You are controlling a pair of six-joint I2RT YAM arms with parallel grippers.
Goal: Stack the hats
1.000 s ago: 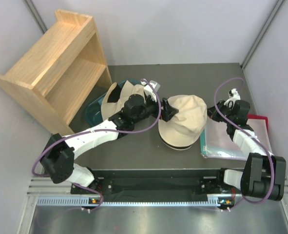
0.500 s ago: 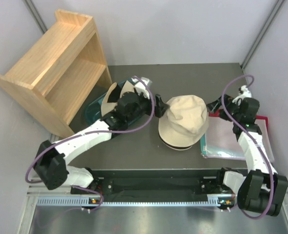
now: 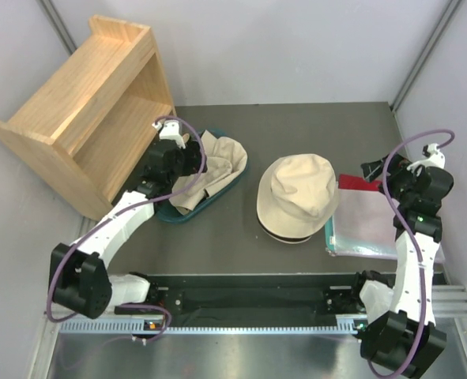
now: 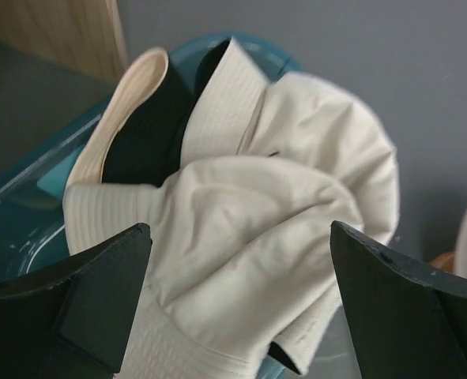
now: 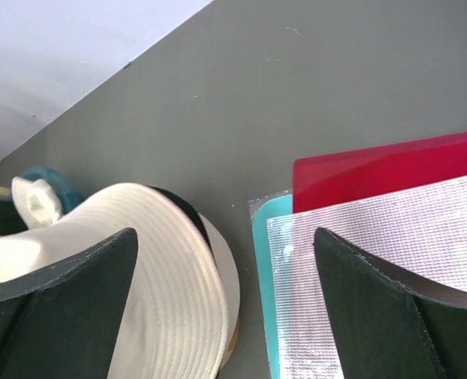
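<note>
A cream-beige hat [image 3: 298, 193] with a black edge under its brim sits on top of a stack at the table's middle; it also fills the lower left of the right wrist view [image 5: 138, 260]. More hats [image 3: 209, 170], cream with black lining, lie crumpled in the teal tub [image 3: 178, 215]. My left gripper [image 3: 192, 158] hovers over that pile, open, and its fingers [image 4: 99, 284] straddle the crumpled hats [image 4: 241, 213] without touching them. My right gripper [image 3: 373, 167] is open, raised to the right of the stack, with nothing between its fingers [image 5: 375, 292].
A wooden shelf unit [image 3: 91, 103] lies tilted at the back left, close to the tub. A red folder [image 5: 391, 166] and a mesh pouch over a teal sheet [image 3: 375, 225] lie at the right. Grey walls close in on both sides.
The right gripper has opened, left the middle hat's right edge and pulled back to the right. The left arm has swung left from that hat to above the tub.
</note>
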